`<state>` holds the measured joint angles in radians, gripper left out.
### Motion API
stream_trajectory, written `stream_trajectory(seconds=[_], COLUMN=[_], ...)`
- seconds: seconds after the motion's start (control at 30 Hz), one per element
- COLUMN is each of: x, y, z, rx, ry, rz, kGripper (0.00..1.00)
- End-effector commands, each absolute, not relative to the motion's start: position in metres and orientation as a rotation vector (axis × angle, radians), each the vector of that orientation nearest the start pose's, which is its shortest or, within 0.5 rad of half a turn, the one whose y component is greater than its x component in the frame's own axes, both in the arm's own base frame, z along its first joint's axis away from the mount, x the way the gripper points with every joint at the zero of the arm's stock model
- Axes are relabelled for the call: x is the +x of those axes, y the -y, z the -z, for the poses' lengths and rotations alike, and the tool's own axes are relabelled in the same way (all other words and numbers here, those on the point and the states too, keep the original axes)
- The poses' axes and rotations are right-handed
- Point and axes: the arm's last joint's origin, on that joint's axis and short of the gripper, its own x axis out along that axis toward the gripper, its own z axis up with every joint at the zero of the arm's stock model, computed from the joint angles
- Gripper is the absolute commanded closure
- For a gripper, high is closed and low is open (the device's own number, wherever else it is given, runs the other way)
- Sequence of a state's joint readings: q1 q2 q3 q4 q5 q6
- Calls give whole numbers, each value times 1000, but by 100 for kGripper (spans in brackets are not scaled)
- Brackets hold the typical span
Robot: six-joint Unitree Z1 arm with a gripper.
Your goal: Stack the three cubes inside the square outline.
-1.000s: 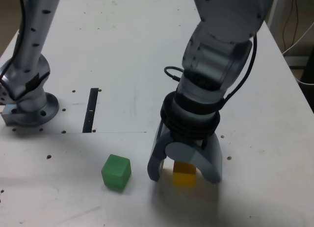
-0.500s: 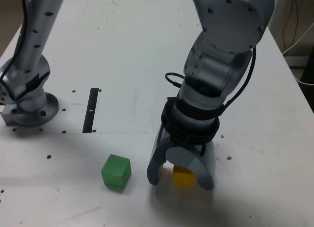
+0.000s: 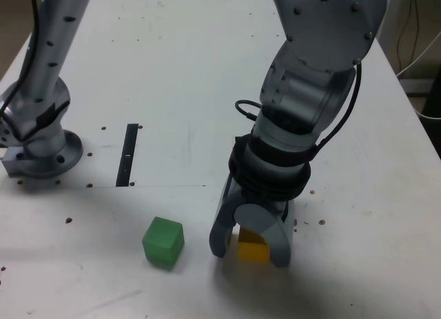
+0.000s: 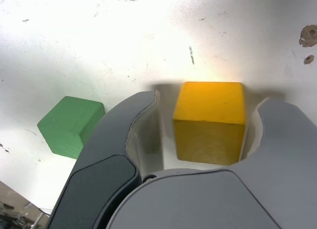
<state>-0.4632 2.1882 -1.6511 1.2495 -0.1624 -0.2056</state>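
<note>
My tool [image 3: 251, 249] stands low on the tabletop [image 3: 172, 78], its jaws around the yellow cube [image 4: 210, 121] with a small gap on one side, not gripping. The green cube [image 3: 163, 241] rests just left in the exterior view.

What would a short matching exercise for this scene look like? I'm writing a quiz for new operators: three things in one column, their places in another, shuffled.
Column 1:
1. yellow cube
2. green cube
3. thin black strip

Column 2:
A. alone on the table, to the exterior view's left of the gripper
B. flat on the table near the arm's base
C. between the gripper's jaws

Pairs: 1-C, 2-A, 3-B
</note>
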Motion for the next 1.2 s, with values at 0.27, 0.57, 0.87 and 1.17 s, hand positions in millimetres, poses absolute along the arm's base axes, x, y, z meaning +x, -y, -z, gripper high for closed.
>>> stream_trajectory(seconds=[0.27,0.57,0.87,1.17], x=[350,347,343,340], y=[183,180,161,115], z=[-212,-228,-264,-295], rx=[127,141,152,132], ry=[-1811,-1796,-1767,-1742], rz=[265,257,202,138], kGripper=[62,62,62,62])
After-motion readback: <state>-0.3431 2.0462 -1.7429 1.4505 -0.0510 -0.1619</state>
